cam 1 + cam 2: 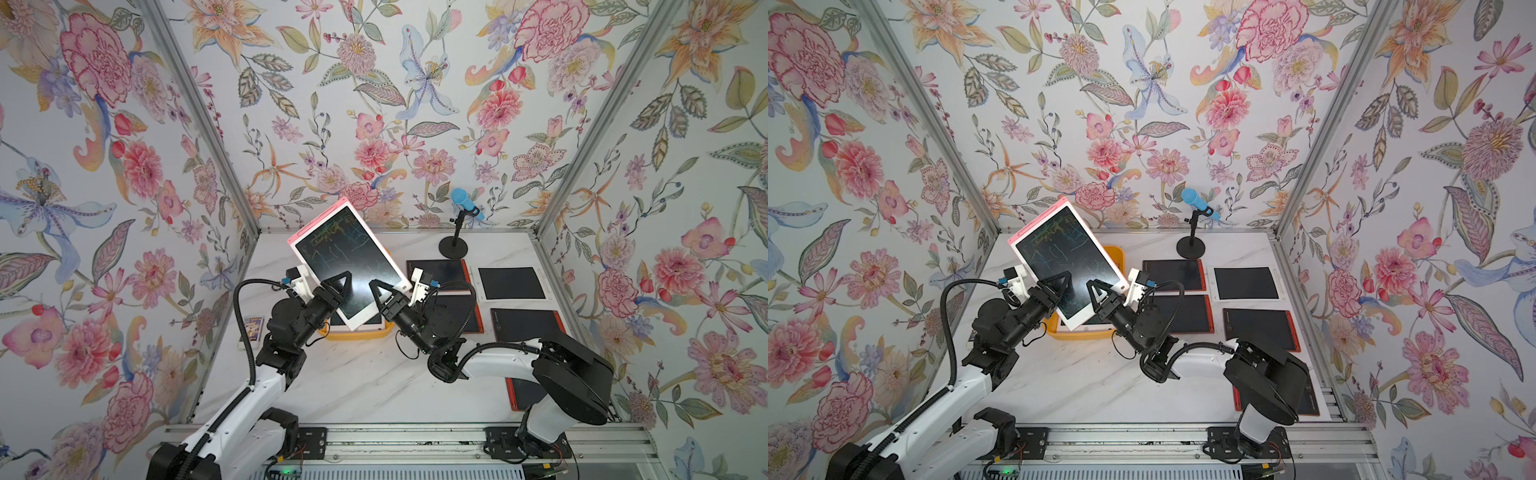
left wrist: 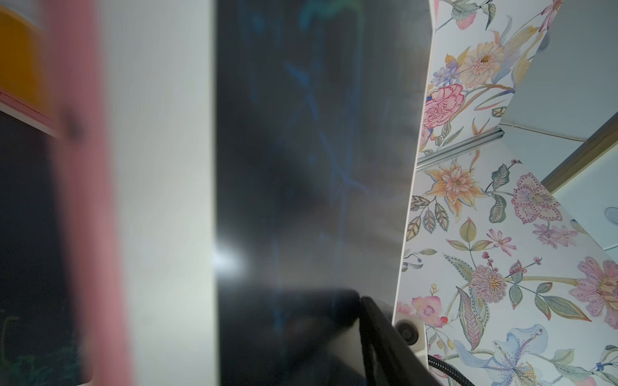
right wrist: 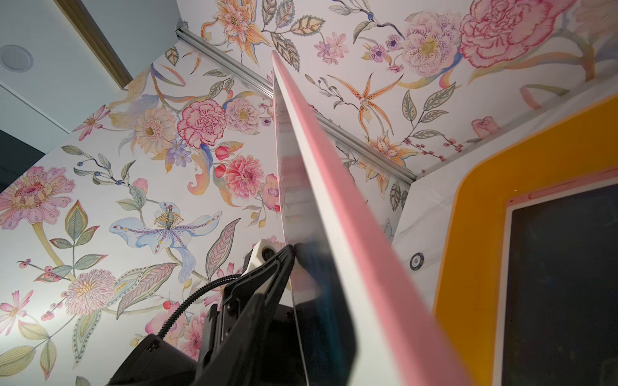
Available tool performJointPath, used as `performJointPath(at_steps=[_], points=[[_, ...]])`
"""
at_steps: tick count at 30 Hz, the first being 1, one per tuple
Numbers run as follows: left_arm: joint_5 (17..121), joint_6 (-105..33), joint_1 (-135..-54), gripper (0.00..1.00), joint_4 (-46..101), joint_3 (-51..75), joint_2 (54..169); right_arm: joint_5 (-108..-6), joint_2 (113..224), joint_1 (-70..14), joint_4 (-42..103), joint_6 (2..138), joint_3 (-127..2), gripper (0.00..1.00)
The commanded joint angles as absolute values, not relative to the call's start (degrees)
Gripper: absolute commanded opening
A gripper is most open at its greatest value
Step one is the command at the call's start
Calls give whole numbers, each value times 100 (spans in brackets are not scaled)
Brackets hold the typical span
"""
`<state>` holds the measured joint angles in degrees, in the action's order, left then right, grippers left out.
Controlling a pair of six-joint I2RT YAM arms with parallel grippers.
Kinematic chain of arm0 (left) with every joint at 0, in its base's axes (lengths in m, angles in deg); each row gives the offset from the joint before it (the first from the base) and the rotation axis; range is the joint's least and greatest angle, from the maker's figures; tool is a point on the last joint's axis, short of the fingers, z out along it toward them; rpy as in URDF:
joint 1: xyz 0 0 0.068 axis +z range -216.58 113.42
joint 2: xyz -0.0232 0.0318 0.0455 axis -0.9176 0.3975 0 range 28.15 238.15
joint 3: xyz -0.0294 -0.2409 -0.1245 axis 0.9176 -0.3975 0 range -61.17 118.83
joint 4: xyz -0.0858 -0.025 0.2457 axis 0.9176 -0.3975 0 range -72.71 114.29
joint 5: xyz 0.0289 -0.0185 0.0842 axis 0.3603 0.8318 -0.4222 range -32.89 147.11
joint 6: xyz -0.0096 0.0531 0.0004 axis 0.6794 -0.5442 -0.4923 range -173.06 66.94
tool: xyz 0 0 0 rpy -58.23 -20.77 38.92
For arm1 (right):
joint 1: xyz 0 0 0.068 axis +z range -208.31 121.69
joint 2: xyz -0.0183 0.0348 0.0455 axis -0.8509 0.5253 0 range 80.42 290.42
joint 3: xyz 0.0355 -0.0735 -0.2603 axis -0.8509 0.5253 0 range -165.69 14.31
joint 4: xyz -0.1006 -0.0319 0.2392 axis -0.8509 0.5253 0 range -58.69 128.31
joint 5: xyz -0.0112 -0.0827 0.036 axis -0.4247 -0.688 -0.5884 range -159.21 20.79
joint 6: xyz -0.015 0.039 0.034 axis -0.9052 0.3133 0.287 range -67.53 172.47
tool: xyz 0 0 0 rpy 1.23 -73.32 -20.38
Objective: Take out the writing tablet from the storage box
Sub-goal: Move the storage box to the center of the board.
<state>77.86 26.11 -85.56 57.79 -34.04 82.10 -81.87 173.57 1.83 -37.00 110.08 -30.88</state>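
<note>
The writing tablet point(image 1: 349, 253) point(image 1: 1067, 253), white with a pink rim and a dark scribbled screen, hangs tilted above the yellow storage box point(image 1: 357, 334) point(image 1: 1054, 328). My left gripper point(image 1: 343, 282) point(image 1: 1063, 280) is shut on its lower left edge. My right gripper point(image 1: 376, 286) point(image 1: 1092, 286) is shut on its lower right edge. In the left wrist view the tablet's dark screen fills much of the picture; in the right one the tablet point(image 2: 301, 167) point(image 3: 334, 217) is seen almost edge-on, beside a black finger. A second tablet point(image 3: 561, 284) lies in the box point(image 3: 475, 234).
Several dark tablets point(image 1: 511, 282) lie flat on the marble table to the right of the box. A blue microphone point(image 1: 465, 201) on a black stand is at the back right. A small card box point(image 1: 252, 326) sits near the left wall. Floral walls enclose the cell.
</note>
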Motion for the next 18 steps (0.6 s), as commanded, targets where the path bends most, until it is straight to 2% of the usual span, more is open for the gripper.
performJointPath(at_steps=[1, 4, 9, 15, 18], points=[[7719, 2698, -8609, 13, 6349, -3358, 8386, -7925, 17012, 216, -3634, 10534, -3074, 35], [7764, 2718, -8623, 18, 6408, -3233, 8463, -7905, 16903, 217, -3409, 10443, -3087, 30], [7882, 2675, -8618, 35, 6419, -2974, 8496, -7931, 16863, 204, -3387, 10447, -3008, 26], [7914, 2710, -8619, 51, 6429, -2939, 8471, -7940, 16827, 151, -3571, 10504, -2889, 23], [7917, 2804, -8618, 56, 6534, -3007, 8470, -7915, 16784, 144, -3604, 10482, -2864, 23]])
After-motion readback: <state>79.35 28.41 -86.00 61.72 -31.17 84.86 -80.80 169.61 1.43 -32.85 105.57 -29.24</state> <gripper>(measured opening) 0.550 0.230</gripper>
